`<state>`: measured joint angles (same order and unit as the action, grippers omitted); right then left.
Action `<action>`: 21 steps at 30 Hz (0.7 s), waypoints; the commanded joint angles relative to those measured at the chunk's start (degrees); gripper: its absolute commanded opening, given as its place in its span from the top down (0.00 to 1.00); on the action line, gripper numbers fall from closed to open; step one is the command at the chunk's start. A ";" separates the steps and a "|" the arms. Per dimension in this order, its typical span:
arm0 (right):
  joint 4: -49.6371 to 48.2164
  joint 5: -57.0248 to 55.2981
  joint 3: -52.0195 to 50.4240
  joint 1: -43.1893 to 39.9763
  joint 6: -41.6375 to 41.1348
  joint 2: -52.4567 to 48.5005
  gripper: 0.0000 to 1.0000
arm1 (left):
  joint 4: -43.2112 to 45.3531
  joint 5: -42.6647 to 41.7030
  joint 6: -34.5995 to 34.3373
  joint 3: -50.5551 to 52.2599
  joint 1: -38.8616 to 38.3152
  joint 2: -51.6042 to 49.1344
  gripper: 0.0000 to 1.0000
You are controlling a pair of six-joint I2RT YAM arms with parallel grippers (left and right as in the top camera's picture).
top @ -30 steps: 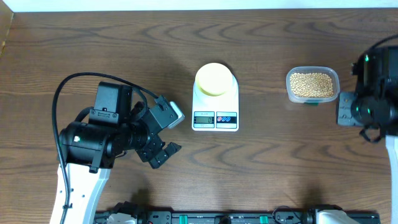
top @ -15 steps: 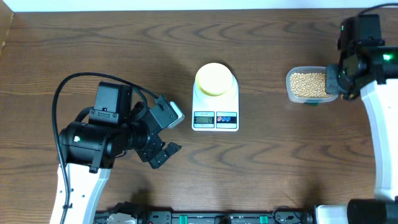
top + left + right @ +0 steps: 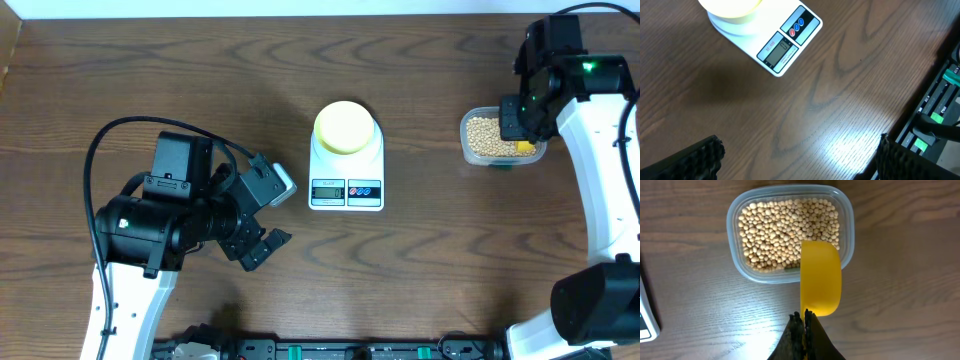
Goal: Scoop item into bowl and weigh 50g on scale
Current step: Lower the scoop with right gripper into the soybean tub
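Observation:
The beige beans [image 3: 487, 134] fill a clear plastic tub [image 3: 468, 150] at the right; they also show in the right wrist view [image 3: 775, 227]. My right gripper [image 3: 804, 315] is shut on the handle of a bright-yellow scoop [image 3: 820, 277], whose empty cup hangs over the tub's [image 3: 735, 235] near right corner. The scoop shows as a yellow bit in the overhead view [image 3: 525, 146]. The pale-yellow bowl [image 3: 343, 125] stands on the white scale [image 3: 347, 190] at the table's middle; both show in the left wrist view, bowl [image 3: 732, 6], scale [image 3: 782, 47]. My left gripper [image 3: 262, 243] is open and empty at the left.
The left arm's black body and cable [image 3: 160, 215] take up the left front of the table. The table's front edge with black rails [image 3: 935, 105] lies to the right in the left wrist view. Bare wood lies between scale and tub.
My right arm has swung down and leftward from the table's right edge to above the tub, carrying the scoop over the beans. The left arm has not moved.

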<state>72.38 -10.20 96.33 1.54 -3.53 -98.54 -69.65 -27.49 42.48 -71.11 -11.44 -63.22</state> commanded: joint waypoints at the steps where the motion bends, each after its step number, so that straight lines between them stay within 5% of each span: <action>1: -2.14 0.24 0.94 -0.76 3.08 -0.07 0.99 | -0.17 0.33 1.01 -1.11 0.24 0.35 0.01; 21: -9.51 -2.56 0.70 -2.78 7.06 -11.13 0.99 | -0.17 0.33 1.01 -1.11 0.24 0.35 0.01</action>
<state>63.53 -11.68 96.40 -0.45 2.76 -108.03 -69.65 -27.49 42.48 -71.11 -11.44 -63.20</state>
